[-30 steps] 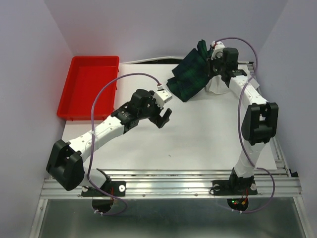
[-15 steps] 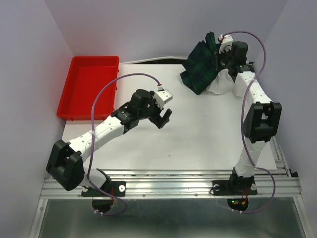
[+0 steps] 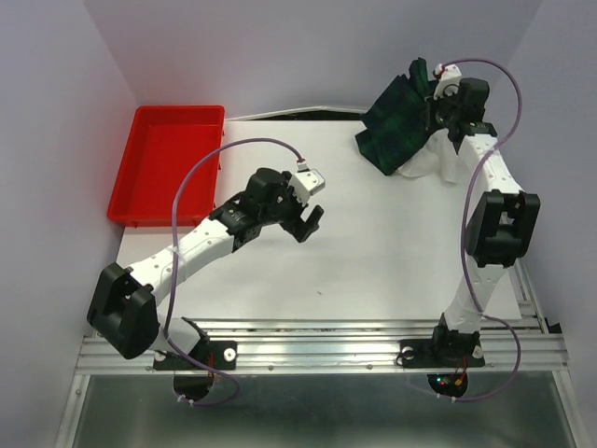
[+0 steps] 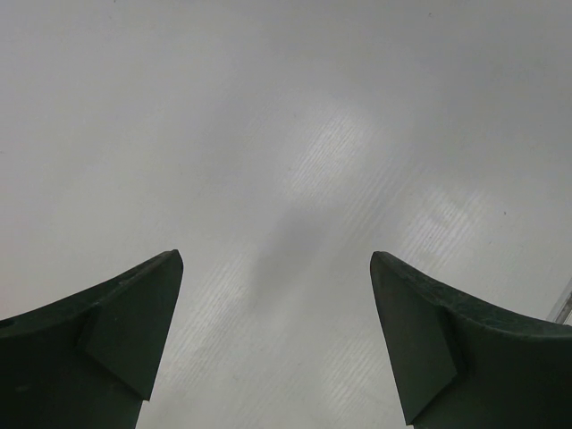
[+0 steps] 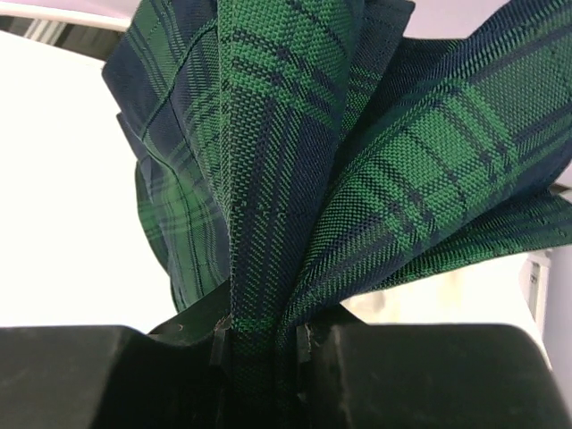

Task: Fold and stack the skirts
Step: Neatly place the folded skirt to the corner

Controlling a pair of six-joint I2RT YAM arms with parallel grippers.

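The right gripper (image 5: 259, 344) is clamped on a bunched handful of the tartan skirt (image 3: 396, 126), holding it up above the table (image 3: 373, 261) well to the right of the red tray (image 3: 168, 168), level with the tray's far end; in the wrist view several pleats fan out from between the closed fingers. The white garment (image 3: 431, 161) lies crumpled on the table just under and beside the hanging skirt, a little farther from the tray. The left gripper (image 3: 306, 222) is spread open and holds nothing; it hovers over bare table just right of the tray's near corner, well apart from both garments.

The likely trouble is the grip itself; it pinches many layers at one point, so a pleat could slide free and the cloth sag or drop. Hung from a single bunch, the skirt would probably land rumpled rather than flat; folding then gets harder. Its lower edge is close to the white garment and might drag it along; I cannot tell whether they touch.
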